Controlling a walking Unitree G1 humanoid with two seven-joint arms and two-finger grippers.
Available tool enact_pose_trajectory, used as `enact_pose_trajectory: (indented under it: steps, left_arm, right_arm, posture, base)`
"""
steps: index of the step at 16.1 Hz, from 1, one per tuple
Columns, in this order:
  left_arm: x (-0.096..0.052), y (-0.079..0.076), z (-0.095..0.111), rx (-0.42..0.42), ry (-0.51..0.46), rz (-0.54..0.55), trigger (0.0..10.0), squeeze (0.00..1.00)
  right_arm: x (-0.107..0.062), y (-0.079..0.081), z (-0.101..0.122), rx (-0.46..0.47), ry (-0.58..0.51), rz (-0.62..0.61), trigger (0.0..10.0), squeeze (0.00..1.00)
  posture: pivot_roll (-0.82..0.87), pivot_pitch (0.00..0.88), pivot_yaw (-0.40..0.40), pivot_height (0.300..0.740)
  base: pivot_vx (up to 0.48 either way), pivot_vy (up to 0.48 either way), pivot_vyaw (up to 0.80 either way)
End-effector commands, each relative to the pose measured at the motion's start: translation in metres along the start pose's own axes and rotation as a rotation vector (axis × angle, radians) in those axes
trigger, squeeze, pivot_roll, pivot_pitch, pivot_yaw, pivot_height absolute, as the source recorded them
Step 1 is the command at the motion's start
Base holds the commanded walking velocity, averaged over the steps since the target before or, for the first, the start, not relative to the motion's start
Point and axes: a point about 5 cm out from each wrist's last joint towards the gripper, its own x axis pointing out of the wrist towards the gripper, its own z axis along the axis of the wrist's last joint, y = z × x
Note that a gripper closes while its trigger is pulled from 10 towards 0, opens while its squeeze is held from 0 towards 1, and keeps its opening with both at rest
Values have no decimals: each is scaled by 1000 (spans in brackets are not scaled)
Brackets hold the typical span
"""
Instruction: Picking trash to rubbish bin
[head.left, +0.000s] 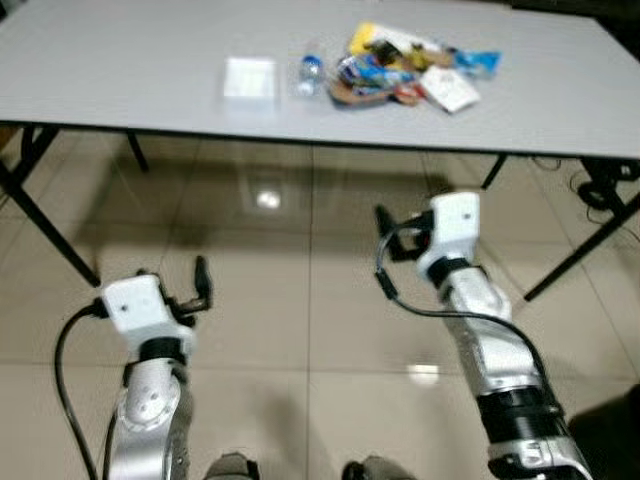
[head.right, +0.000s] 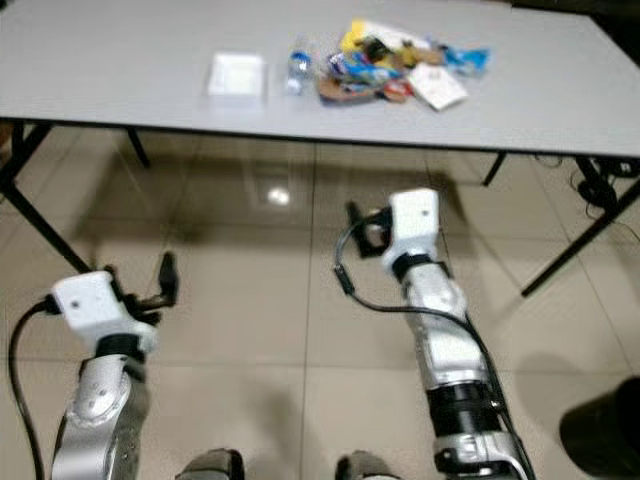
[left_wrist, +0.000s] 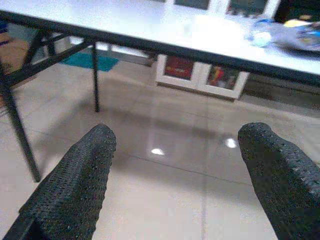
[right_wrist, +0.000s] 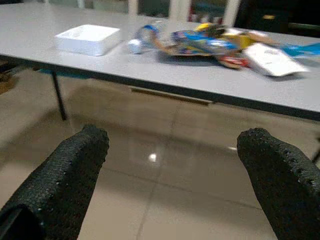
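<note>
From the head camera's left eye, a long grey table on black folding legs stands ahead of the robot over glossy beige floor tiles, and around its middle lies a heap of colourful crumpled wrappers, yellow, blue and white, with a small clear plastic bottle lying just beside it and a flat white square box a little further to the robot's left. The left gripper hangs low over the tiles, short of the table edge, and the right gripper is raised a little higher, near the table's shadow, with a black cable looping from its wrist. The right eye gives the same layout, plus the rounded rim of a black bin on the floor at the robot's far right. Through the left wrist camera, the two black dimpled fingers stand wide apart with nothing between them, the table edge and a white cabinet beyond. Through the right wrist camera, its black fingers are likewise spread wide and hold nothing, aimed below the table edge, with the box, bottle and wrappers lying on top.
</note>
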Motion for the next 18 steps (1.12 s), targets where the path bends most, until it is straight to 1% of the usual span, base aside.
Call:
enact_pose_trajectory:
  steps: [1,3,4,7,9,11,13,18]
  left_arm:
    - [1,2,5,0,-16,0,10000,0]
    - [3,1,9,-5,-29,-6,10000,0]
    - [3,1,8,-5,-28,-9,10000,0]
    - [4,1,8,-5,-26,-11,10000,0]
    - [4,0,10,3,-34,-20,10000,0]
    - [6,-1,18,7,-63,-27,10000,0]
    - [9,-2,29,0,-107,-36,10000,0]
    - [9,2,29,11,-108,-35,10000,0]
  right_arm:
    - [1,1,2,19,-9,7,10000,0]
    - [2,2,3,24,-10,8,10000,0]
    - [2,2,2,41,-4,12,10000,0]
    - [3,3,3,30,-10,12,10000,0]
    - [3,3,3,28,-14,13,10000,0]
    - [3,3,4,27,-18,15,10000,0]
    - [4,5,8,13,-39,27,10000,0]
    - [3,14,11,9,-61,59,10000,0]
  posture:
    - [-28,169,-60,740]
    - [-26,164,-59,740]
    - [-26,164,-59,740]
    - [-26,161,-59,740]
    - [-26,161,-59,740]
    - [-26,161,-59,740]
    - [-22,159,-56,740]
    - [-20,160,-52,740]
  base:
    - [0,0,0]
    - [0,0,0]
    - [0,0,-800]
    - [0,0,-692]
    - [0,0,0]
    - [0,0,0]
    - [296,0,0]
    - [409,0,0]
